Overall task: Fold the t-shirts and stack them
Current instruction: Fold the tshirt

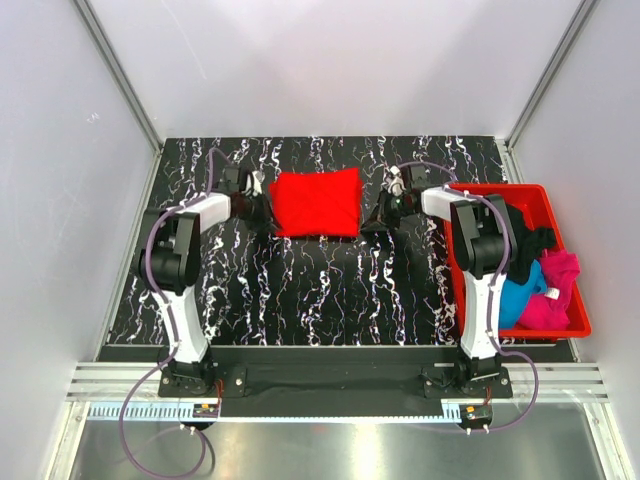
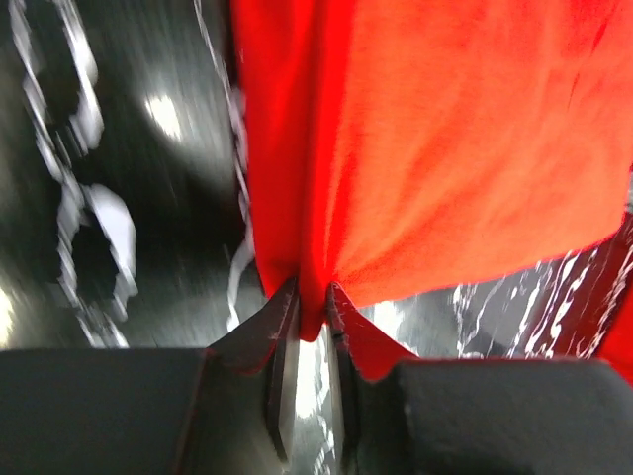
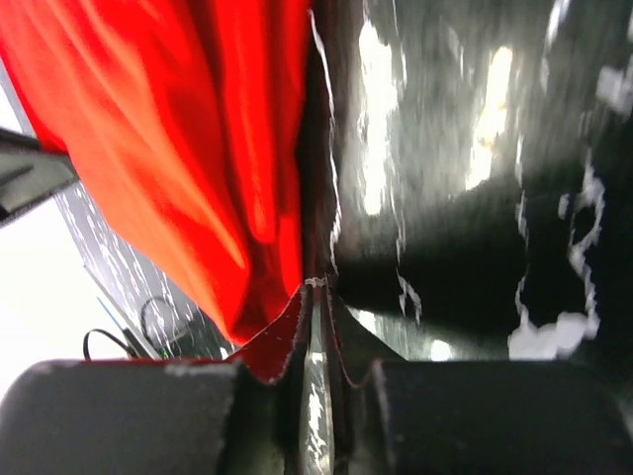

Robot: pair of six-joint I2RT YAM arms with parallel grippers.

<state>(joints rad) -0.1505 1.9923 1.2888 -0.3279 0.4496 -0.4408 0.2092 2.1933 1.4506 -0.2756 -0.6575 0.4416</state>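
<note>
A bright red t-shirt [image 1: 316, 203] lies folded into a rough square at the far middle of the black marbled table [image 1: 300, 290]. My left gripper [image 1: 266, 205] sits at its left edge. The left wrist view shows that gripper [image 2: 312, 292] shut, pinching a fold of the red t-shirt [image 2: 445, 148] between its tips. My right gripper [image 1: 375, 212] is at the shirt's right edge. In the right wrist view its jaws [image 3: 316, 287] are closed together where the edge of the red cloth [image 3: 198, 168] runs down into the tips.
A rigid red bin [image 1: 500, 188] stands at the right, beside the right arm. It holds a black t-shirt [image 1: 528, 245], a blue one [image 1: 515, 295] and a magenta-pink one [image 1: 555, 290]. White walls close in the table at the back and sides.
</note>
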